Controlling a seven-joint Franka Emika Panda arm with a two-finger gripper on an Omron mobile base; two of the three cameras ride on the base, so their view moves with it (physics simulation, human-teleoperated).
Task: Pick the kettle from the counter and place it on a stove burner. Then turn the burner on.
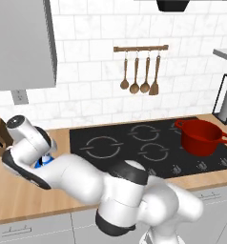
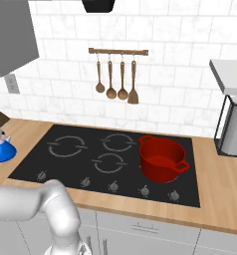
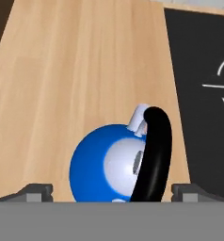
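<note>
Counter [image 1: 34,200]: light wood-grain slab running left to right under the white tiled wall. Plain flat top; carries everything below.

Cooktop [image 2: 195,191]: flat black glass panel set in the counter, right of the kettle. A row of small knobs [image 2: 113,186] lines its near edge.

Red pot [image 2: 162,158]: large, two-handled, open-topped, standing on the right part of the cooktop. Not the task's thing; well apart from the kettle.

Stove burner [image 2: 66,146]: largest grey double-ring marking, at the cooktop's left, the ring nearest the kettle. Bare.

Kettle [image 3: 104,164]: small blue cone-shaped body, silver lid, short spout, thin black arched handle [image 3: 155,155]. Stands upright on the counter, left of the cooktop and near its edge, not yet lifted. In the left base view it is mostly hidden behind the arm.
- Handling, judged: rigid, probably light for its size; the glossy rounded sides look slippery and taper, so a squeeze on the body could slide off.
- Where to hold, judged: the arched handle at its top, where the bar is narrow enough to close on and the kettle would hang level beneath it.

Pincer [image 3: 112,190]: beside the kettle, looking across it at a slant. Fingers [image 3: 37,191] spread wide, one to each side of the kettle, holding nothing. They do not touch it.
</note>
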